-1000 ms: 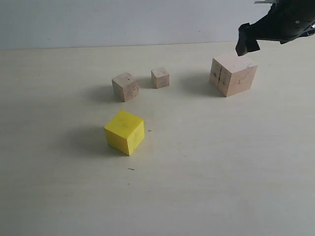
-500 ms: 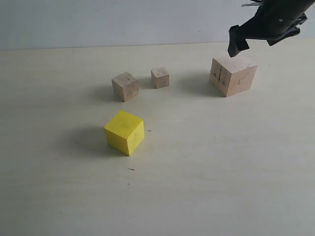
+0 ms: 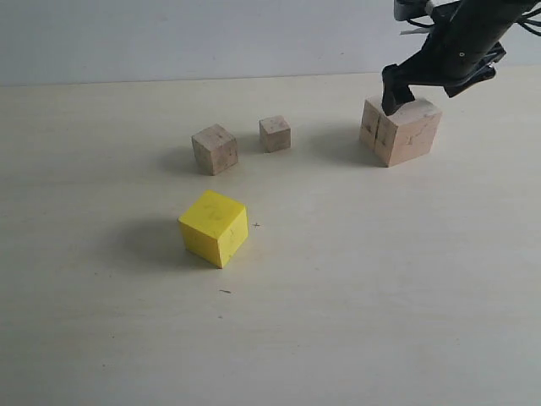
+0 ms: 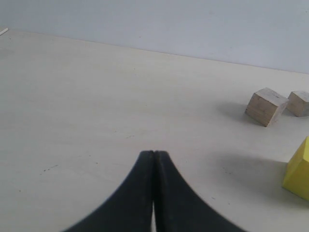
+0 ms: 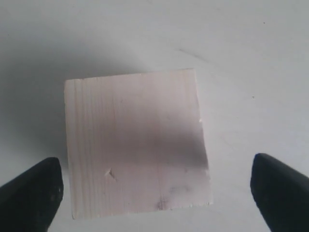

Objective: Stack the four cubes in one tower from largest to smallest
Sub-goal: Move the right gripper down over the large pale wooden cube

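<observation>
On the outside camera a pale table (image 3: 355, 296) meets a plain light wall (image 3: 211, 34); the right pincer (image 3: 397, 91) hangs wide open just over the big pinkish cube (image 3: 407, 134) with dark cracks, and the tiny cube (image 3: 275, 134), the small wooden cube (image 3: 215, 149) and the yellow cube (image 3: 214, 227) sit well away from it, each alone. The left wrist camera shows the left pincer (image 4: 153, 162) squeezed shut on nothing, with those three cubes out ahead of it. The right wrist camera shows the big cube's pale grainy top between the spread black fingers (image 5: 34, 193).

surface: pale beige table (image 3: 355, 321) | backdrop: plain light grey wall (image 3: 169, 38) | light: soft
</observation>
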